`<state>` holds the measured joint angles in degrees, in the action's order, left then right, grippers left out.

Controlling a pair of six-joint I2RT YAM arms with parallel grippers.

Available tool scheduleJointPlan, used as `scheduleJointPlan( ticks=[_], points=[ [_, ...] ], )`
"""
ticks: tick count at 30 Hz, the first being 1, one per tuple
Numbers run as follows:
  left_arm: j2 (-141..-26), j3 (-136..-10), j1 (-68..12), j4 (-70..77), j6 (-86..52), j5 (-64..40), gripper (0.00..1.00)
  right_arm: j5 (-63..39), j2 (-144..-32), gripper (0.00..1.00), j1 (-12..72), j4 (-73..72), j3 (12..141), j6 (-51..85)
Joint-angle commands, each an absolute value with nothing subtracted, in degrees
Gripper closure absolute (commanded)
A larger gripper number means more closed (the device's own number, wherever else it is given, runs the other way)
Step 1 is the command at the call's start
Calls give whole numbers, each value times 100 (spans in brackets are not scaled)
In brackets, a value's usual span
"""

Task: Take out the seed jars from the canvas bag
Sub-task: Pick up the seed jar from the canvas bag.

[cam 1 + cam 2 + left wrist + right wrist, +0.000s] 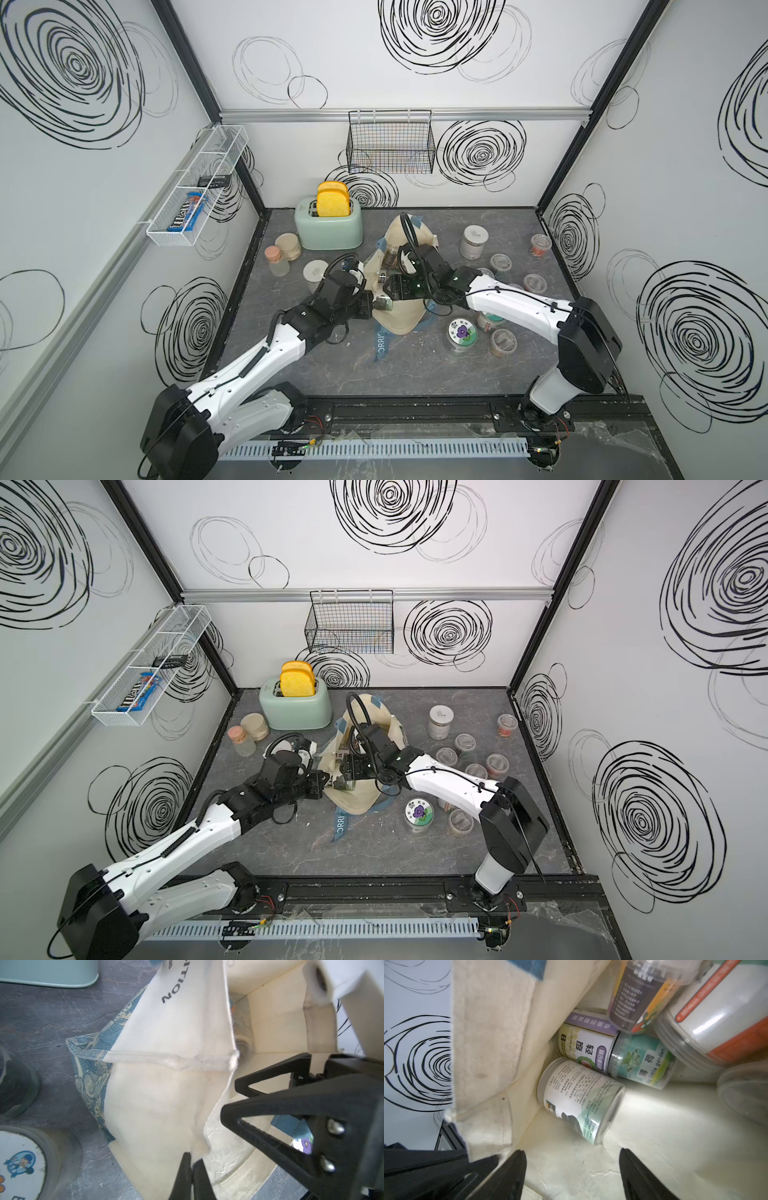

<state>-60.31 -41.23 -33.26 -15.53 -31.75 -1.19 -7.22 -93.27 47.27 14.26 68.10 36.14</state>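
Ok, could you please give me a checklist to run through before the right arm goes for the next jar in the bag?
1. Left jaws shut on the canvas bag rim, mouth held open: ok.
2. Right jaws open, inside the bag: ok.
3. Target in line: white-labelled jar lies on its side straight ahead: ok.
4. Target free of the purple-labelled jar behind it: cannot tell.
5. Bag wall away from the right jaws: cannot tell, fabric hangs close beside one.
6. Bare table for setting it down: ok.
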Motion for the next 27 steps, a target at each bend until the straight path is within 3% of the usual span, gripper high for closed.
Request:
scheduleJointPlan(
  ticks=[1, 9, 27],
  points=[
    [-5972, -4013, -3288, -1675, -3389, 219, 100, -839, -9064, 24, 4676, 921, 6483, 3360],
    [-5926, -3762, -3609, -1053, -3825, 246, 100, -1778, -8985, 24, 4275, 554, 6122, 2739],
    [-5140, -3463, -3059, -1549, -3562, -20, 100, -2140, -9430, 19, 4405, 414, 6494, 943]
  ],
)
